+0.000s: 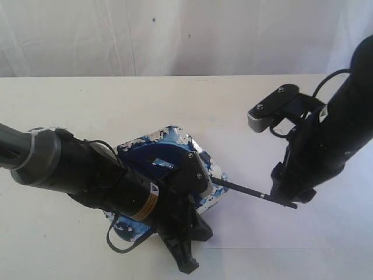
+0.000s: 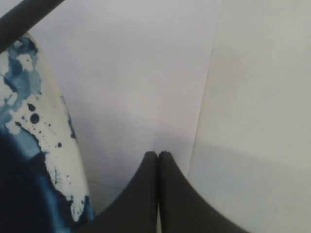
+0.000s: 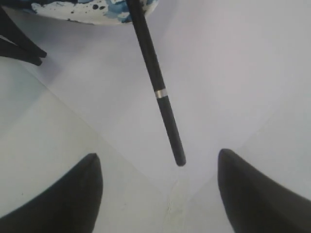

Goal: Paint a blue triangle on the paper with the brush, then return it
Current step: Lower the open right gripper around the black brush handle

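Heads up, your right gripper (image 3: 158,158) is spread wide. The back end of the brush (image 3: 154,77) sits in the gap between its fingers (image 3: 73,194), and as far as the wrist view shows, neither one touches it. The brush lies at a slant: the head end crosses the rim of the dish (image 1: 169,137) and the handle runs out over the paper (image 3: 233,73) toward your right arm. The bristles are hidden behind the left arm from outside and cut off in the wrist view, so I can't say anything about them. The silver band is roughly halfway along the visible handle.

Your left gripper (image 2: 158,160) is pressed together with nothing between the fingers. It sits just beside the dish, tips over the paper and close to the sheet's edge; can't tell if they touch it.

The dish is splattered blue and white, dark blue inside, and sits on the table (image 1: 87,105) between the two arms, mostly covered by your left arm in the exterior view. The paper lies flat and runs up to the dish on the right-arm side.
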Motion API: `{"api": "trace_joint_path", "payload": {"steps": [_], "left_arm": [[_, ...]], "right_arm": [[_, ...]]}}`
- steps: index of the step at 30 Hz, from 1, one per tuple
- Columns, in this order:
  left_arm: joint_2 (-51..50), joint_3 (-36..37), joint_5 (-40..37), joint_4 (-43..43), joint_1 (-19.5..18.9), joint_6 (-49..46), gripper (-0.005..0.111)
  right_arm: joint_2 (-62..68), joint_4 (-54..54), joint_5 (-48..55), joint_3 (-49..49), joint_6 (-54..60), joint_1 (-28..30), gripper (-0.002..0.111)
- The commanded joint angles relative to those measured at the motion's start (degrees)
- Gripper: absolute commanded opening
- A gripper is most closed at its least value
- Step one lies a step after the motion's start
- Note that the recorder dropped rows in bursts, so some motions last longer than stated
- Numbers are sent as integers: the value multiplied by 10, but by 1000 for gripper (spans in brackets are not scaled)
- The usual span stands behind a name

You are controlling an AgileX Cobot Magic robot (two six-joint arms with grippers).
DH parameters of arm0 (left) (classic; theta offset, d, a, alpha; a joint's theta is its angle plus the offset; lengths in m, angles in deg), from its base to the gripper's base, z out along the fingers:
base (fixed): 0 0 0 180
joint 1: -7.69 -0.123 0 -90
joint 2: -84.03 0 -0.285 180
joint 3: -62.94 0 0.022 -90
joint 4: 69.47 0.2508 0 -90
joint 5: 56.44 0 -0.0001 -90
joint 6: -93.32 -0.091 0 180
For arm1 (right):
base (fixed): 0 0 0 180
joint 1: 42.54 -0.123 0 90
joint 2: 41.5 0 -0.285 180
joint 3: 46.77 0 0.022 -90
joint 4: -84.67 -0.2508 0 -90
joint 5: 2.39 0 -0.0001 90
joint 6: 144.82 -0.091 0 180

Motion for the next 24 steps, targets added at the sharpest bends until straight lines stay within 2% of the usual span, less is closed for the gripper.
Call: {"api": "trace_joint_path", "payload": {"steps": [1, 17, 24], "left_arm": [[2, 1, -4, 1, 2, 4, 0], [2, 1, -6, 1, 2, 4, 0], [2, 1, -6, 1, 2, 4, 0]], "right_arm": [[33, 26, -46, 2, -3, -14, 61], [122, 34, -106, 2, -3, -14, 61], [140, 33, -141, 2, -3, -14, 52]]}}
